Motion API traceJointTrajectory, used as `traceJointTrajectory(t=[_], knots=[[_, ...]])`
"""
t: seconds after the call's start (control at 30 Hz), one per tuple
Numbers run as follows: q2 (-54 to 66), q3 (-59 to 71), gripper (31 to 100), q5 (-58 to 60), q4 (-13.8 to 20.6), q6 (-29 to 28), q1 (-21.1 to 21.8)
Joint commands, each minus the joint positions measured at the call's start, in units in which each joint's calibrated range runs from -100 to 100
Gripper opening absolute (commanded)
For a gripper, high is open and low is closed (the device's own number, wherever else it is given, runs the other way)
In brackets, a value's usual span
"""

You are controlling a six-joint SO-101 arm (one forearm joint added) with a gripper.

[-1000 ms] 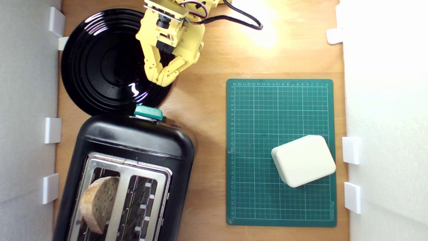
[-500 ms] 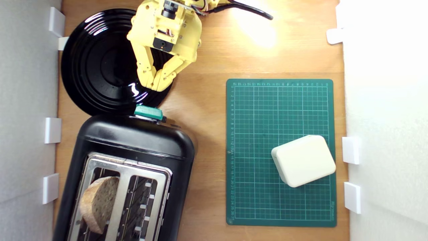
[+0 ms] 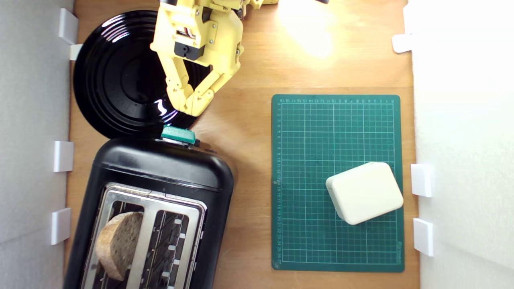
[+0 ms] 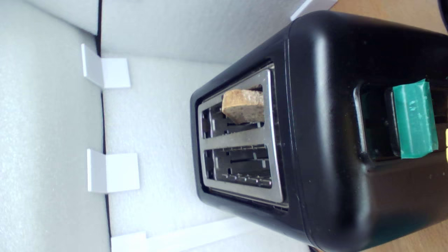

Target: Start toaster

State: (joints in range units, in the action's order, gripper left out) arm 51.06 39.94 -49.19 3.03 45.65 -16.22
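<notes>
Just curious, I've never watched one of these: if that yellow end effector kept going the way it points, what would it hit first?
Probably the green lever on the toaster; the end effector points at it, though height is unclear.

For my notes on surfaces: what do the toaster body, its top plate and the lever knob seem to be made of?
Toaster body: probably glossy black plastic, with soft highlights on rounded corners. Top plate: brushed or polished metal, silvery and reflective. Lever knob: teal-green and matt, with a creased edge like tape; whether tape or plastic is unclear.
</notes>
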Motion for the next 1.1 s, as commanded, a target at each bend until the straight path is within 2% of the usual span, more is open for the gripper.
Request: traceJointTrajectory(t=[0.0,0.33,0.7,1.07], knots=[[-0.27,-6.37,31.4,0.07,1.94,-1.38,0.03],[-4.19,-8.37,31.4,0.41,2.60,-1.69,0.03],[-10.85,-17.55,31.4,0.50,2.69,-1.90,-0.05],[-12.26,-17.00,31.5,2.90,2.69,-2.74,-0.05]])
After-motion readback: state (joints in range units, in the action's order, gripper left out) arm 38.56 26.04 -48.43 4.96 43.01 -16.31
